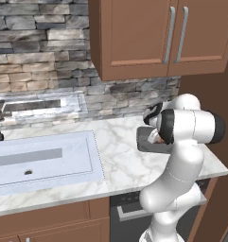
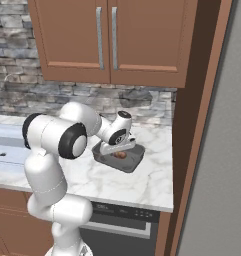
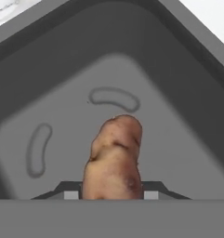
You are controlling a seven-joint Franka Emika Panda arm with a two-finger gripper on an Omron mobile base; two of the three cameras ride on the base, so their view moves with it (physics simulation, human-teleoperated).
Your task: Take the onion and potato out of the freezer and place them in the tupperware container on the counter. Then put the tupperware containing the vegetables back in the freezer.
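And there's the end effector [image 3: 111,195] pinching the potato [image 3: 114,160] low over the tupperware container [image 3: 187,93] on the bench [image 1: 125,160], poised to drop it in.

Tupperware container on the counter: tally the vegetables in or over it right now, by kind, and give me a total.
Potato: 1, between the gripper's fingers, low inside the tupperware container
Onion: 0
Total: 1
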